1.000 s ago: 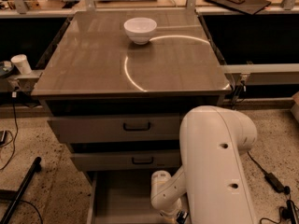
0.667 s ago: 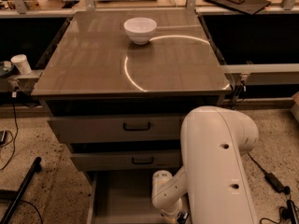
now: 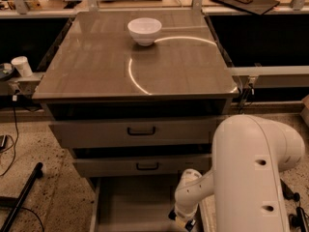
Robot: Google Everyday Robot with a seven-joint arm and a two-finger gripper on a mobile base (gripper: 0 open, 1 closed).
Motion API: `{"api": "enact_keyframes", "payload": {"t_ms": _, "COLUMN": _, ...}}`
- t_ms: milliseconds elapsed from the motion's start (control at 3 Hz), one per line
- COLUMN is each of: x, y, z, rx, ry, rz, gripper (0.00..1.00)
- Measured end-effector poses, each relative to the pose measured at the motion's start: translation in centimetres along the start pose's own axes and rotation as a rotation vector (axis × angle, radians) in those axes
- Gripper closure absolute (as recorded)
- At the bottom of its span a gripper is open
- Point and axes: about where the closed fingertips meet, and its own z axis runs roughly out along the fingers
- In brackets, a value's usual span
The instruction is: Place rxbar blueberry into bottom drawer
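1. Right now the claw (image 3: 183,222) of the big white robot arm (image 3: 251,178) hangs low at the bottom edge of the view, over the right-front part of the pulled-out grey-brown bottom drawer (image 3: 128,204). It's shut; can't tell if it's pinching anything.
2. The rxbar blueberry isn't visible anywhere: not on the drawer's bare grey floor, not on the grey-brown bench (image 3: 96,76). Prob. in the claw or hidden behind the arm, but that's a guess.
3. Risk: if the bar is in the claw & gets let go this near the drawer's right wall, it could catch the rim and tip out onto the speckled floor (image 3: 48,197).
4. Risk: the wrist sits near the front of the middle drawer w/ black handle (image 3: 147,166), so a careless lift could knock it.
5. Risk: the arm blocks sight of the drop spot, so a missed release may go unnoticed.
6. Vs. the earlier frame: the arm's bulky housing & wrist sit further right and fill more of the view. The white round bowl (image 3: 145,30) on the bench & the drawers look unchanged.
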Motion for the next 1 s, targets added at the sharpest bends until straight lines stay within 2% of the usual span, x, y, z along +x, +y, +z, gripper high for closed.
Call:
{"api": "enact_keyframes", "payload": {"t_ms": 333, "x": -0.1, "y": 0.7, "z": 0.3, "rx": -0.025, "ry": -0.002, "rz": -0.041, "gripper": 1.0}}
{"api": "enact_keyframes", "payload": {"t_ms": 667, "x": -0.1, "y": 0.8, "z": 0.6, "rx": -0.026, "ry": -0.004, "rz": -0.037, "gripper": 1.0}}
{"api": "enact_keyframes", "payload": {"t_ms": 1000, "x": -1.1, "y": 1.1, "z": 2.2, "rx": -0.053, "ry": -0.005, "rz": -0.045, "gripper": 1.0}}
